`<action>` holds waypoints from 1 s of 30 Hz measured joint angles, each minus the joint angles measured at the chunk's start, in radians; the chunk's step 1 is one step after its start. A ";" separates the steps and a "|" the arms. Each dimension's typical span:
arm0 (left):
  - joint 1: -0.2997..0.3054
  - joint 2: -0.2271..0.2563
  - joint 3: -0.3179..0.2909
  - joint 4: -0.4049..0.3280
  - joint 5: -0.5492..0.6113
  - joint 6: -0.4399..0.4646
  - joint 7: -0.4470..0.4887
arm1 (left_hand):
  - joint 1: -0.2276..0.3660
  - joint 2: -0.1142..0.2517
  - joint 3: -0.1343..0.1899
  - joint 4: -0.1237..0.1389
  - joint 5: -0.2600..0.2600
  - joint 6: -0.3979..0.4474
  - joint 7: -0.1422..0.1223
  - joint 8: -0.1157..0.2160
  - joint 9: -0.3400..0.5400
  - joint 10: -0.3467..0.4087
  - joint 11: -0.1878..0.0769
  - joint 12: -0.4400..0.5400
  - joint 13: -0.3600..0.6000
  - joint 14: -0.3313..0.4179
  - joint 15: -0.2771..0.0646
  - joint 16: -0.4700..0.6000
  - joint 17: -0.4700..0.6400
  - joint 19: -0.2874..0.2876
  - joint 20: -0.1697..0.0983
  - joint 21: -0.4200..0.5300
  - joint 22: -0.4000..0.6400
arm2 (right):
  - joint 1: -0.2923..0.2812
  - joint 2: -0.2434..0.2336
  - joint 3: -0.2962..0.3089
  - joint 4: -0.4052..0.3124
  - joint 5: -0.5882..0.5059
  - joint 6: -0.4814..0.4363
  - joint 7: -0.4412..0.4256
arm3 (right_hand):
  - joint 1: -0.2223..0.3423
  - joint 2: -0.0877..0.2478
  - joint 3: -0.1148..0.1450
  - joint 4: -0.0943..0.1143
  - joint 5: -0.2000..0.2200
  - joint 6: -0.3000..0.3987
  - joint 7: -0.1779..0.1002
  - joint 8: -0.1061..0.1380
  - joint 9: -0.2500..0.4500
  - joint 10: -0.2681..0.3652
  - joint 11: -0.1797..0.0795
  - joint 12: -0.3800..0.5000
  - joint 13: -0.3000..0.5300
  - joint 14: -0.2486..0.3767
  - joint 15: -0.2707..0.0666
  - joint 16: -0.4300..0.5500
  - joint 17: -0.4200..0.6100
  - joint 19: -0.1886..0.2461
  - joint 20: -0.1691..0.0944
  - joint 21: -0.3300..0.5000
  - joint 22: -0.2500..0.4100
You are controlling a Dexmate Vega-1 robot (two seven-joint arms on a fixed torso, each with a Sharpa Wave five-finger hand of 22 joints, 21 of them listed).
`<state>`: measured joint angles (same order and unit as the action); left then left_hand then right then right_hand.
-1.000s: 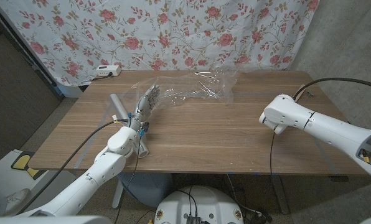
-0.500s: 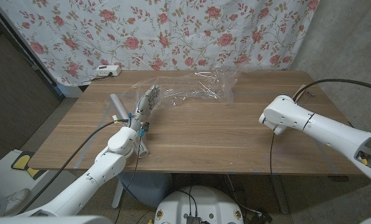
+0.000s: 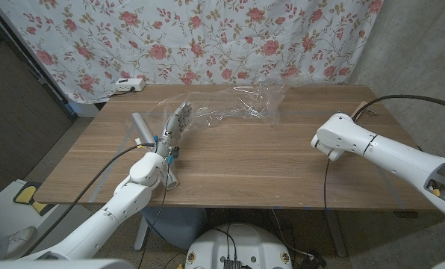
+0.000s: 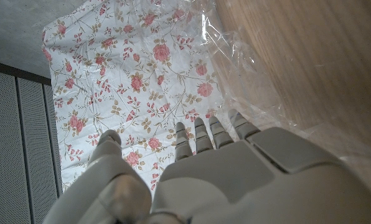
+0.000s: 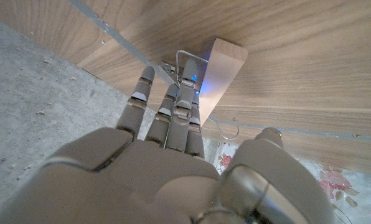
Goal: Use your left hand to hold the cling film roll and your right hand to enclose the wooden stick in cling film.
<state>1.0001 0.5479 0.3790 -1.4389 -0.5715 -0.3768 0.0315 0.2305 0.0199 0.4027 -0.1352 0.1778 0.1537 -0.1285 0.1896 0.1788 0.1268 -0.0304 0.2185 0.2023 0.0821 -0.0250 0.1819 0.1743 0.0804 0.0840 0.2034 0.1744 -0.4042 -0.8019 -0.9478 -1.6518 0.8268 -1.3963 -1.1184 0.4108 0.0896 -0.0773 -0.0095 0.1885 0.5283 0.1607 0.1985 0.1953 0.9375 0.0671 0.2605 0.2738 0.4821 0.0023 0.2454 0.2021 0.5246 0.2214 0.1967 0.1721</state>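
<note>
A crumpled sheet of clear cling film [image 3: 241, 108] lies across the back middle of the table [image 3: 267, 172]; in the left wrist view the cling film [image 4: 248, 68] reaches ahead of the fingertips. I cannot make out a wooden stick inside it. A grey cling film roll [image 3: 141, 125] lies at the left, running under my left forearm. My left hand [image 3: 176, 123] hovers at the film's near left edge with fingers stretched out, and this left hand [image 4: 223, 168] holds nothing. My right hand [image 3: 328, 143] hangs near the table's right side, far from the film. Its fingers [image 5: 167, 118] are extended and empty.
A white power strip [image 3: 129, 84] sits at the back left corner, before a floral curtain [image 3: 207, 37]. A small wooden block [image 5: 220, 68] with a blue light sits by the table's edge ahead of my right hand. A black cable [image 3: 402, 97] arcs over the right arm.
</note>
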 measured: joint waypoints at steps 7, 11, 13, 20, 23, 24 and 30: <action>0.000 0.000 0.000 0.000 0.000 0.000 -0.002 | 0.000 0.000 0.000 0.000 0.000 0.000 0.000 0.000 0.000 0.000 0.000 0.000 0.000 0.000 0.000 0.000 0.000 0.000 0.000 0.000 0.000 | 0.043 -0.008 -0.046 0.022 0.065 0.000 -0.001 | -0.008 0.001 0.000 0.000 0.000 0.000 0.000 0.000 0.000 -0.006 0.006 -0.010 -0.005 -0.016 0.009 -0.004 0.000 0.000 0.000 0.000 0.000; 0.000 0.000 0.001 0.000 -0.001 0.000 -0.002 | 0.000 0.000 0.000 0.000 0.000 0.000 0.000 0.000 0.000 0.000 0.000 0.000 0.000 0.000 0.000 0.000 0.000 0.000 0.000 0.000 0.000 | 0.067 -0.012 -0.072 0.033 0.090 0.000 -0.001 | -0.012 -0.003 -0.004 0.004 0.000 0.000 0.000 0.000 0.000 -0.006 0.006 -0.010 -0.005 -0.022 0.014 -0.010 0.001 0.000 0.000 0.000 0.000; 0.000 0.000 0.001 0.001 -0.001 0.000 -0.002 | 0.000 0.000 0.000 0.000 0.000 0.000 0.000 0.000 0.000 0.000 0.000 0.000 0.000 0.000 0.000 0.000 0.000 0.000 0.000 0.000 0.000 | 0.075 -0.013 -0.080 0.036 0.106 0.000 -0.001 | -0.013 -0.003 -0.004 0.004 0.004 0.013 0.003 0.006 0.000 -0.006 0.006 -0.010 -0.008 -0.023 0.020 -0.010 0.000 0.000 0.000 0.000 0.000; 0.000 -0.002 0.001 0.004 -0.002 0.000 -0.004 | 0.000 0.000 0.000 0.000 0.000 0.000 0.000 0.000 0.000 0.000 0.000 0.000 0.000 0.000 0.000 0.000 0.000 0.000 0.000 -0.006 0.000 | 0.108 -0.017 -0.118 0.052 0.145 0.000 -0.001 | 0.005 0.021 0.012 -0.012 0.008 0.069 0.011 0.024 0.000 -0.004 0.008 -0.018 -0.014 -0.019 0.031 -0.011 0.000 -0.013 -0.005 -0.005 0.000; 0.000 -0.002 0.001 0.005 -0.003 0.000 -0.004 | 0.000 0.000 0.000 0.000 0.000 0.000 0.000 0.000 0.000 0.000 0.000 0.000 0.000 0.000 0.000 0.000 0.000 0.000 0.000 -0.006 0.000 | 0.122 -0.018 -0.135 0.059 0.156 0.000 0.000 | 0.066 0.038 0.042 -0.042 0.008 0.087 0.015 0.024 0.000 0.000 0.011 -0.018 -0.014 -0.019 0.031 -0.013 -0.002 -0.019 -0.007 -0.008 0.000; 0.000 -0.002 0.001 0.006 -0.003 0.000 -0.004 | 0.000 0.000 0.000 0.000 0.000 0.000 0.000 0.000 0.000 0.000 0.000 0.000 0.000 0.000 0.000 0.000 0.000 0.000 0.000 -0.006 0.000 | 0.122 -0.018 -0.136 0.060 0.160 0.000 0.000 | 0.090 0.042 0.054 -0.054 0.008 0.090 0.015 0.024 0.000 0.005 0.009 -0.018 -0.013 -0.019 0.031 -0.014 -0.003 -0.022 -0.003 -0.008 0.000; 0.000 -0.004 0.001 0.008 -0.003 -0.003 -0.004 | 0.000 0.000 0.000 0.000 0.000 0.000 0.000 0.000 0.000 0.000 0.000 0.000 0.000 0.000 0.000 0.000 0.000 0.000 0.000 -0.006 0.000 | 0.140 -0.018 -0.158 0.069 0.175 0.000 0.000 | 0.188 0.046 0.097 -0.114 0.004 0.101 0.015 0.025 0.000 0.015 -0.001 -0.018 -0.006 -0.007 0.019 -0.016 -0.005 -0.029 -0.011 -0.008 0.000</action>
<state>1.0005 0.5444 0.3800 -1.4314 -0.5747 -0.3798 0.0273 0.2305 0.0199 0.4027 -0.1352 0.1778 0.1537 -0.1285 0.1896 0.1788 0.1268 -0.0304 0.2185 0.2021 0.0821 -0.0250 0.1819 0.1743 0.0804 0.0840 0.1977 0.1744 -0.2643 -0.8200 -1.1060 -1.5828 1.0020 -1.3960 -1.1187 0.5987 0.1361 0.0201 -0.1236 0.1921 0.6288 0.1756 0.2237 0.1953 0.9525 0.0664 0.2428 0.2676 0.4749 0.0214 0.2298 0.1971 0.4956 0.2107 0.1885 0.1723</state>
